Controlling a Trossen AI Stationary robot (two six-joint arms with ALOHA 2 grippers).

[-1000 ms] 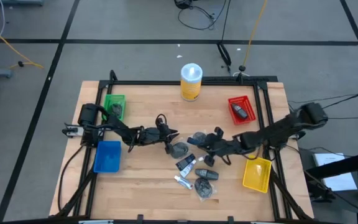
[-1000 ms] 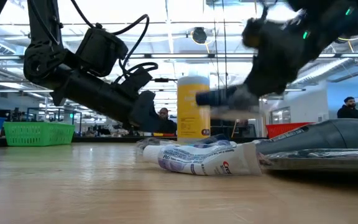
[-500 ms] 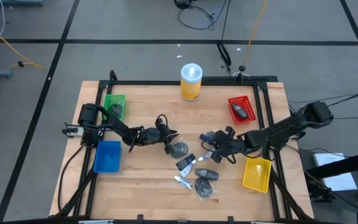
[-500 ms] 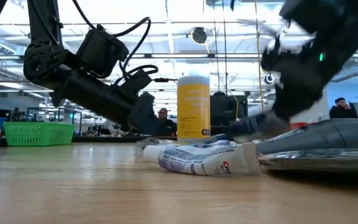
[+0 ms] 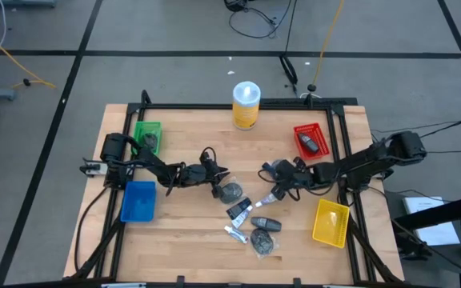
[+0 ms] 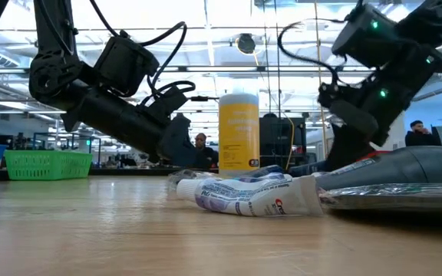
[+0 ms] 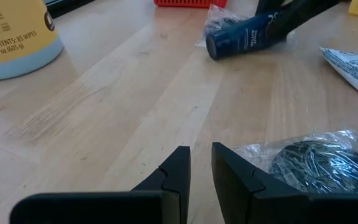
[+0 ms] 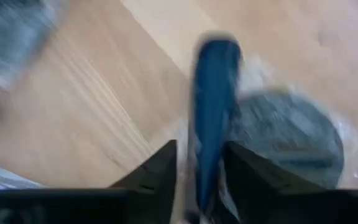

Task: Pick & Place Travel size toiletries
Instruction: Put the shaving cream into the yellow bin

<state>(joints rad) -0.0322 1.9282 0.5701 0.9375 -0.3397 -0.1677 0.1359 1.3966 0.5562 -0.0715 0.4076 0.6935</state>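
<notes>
Several toiletries lie mid-table: a round dark grey packet (image 5: 230, 192) in clear wrap, a black bottle (image 5: 266, 224), a second round packet (image 5: 261, 242) and white tubes (image 5: 272, 197). My left gripper (image 5: 221, 178) hovers low beside the first packet (image 7: 309, 163), its fingers a narrow gap apart with nothing between them. My right gripper (image 5: 282, 174) reaches in from the table's right and is opening around a dark blue bottle (image 7: 244, 38). Another round grey packet (image 8: 291, 137) shows just beyond that bottle. My right gripper is letting go of the dark blue bottle (image 8: 213, 124) between its two fingers, at the end (image 7: 277, 25) that points to the table's right. The fingers come down at a slant from the right and lie along the bottle. The bottle lies level at table height; whether it touches the wood, I cannot tell.
A tall yellow canister (image 5: 246, 104) stands at the far edge. A red bin (image 5: 310, 141) holding one item is at far right, a yellow bin (image 5: 330, 222) at near right, a green bin (image 5: 146, 136) at far left and a blue bin (image 5: 138, 200) at near left.
My right gripper has carried the blue bottle down from well above the table to table height and moved it a little toward the far right. My left gripper has kept still.
</notes>
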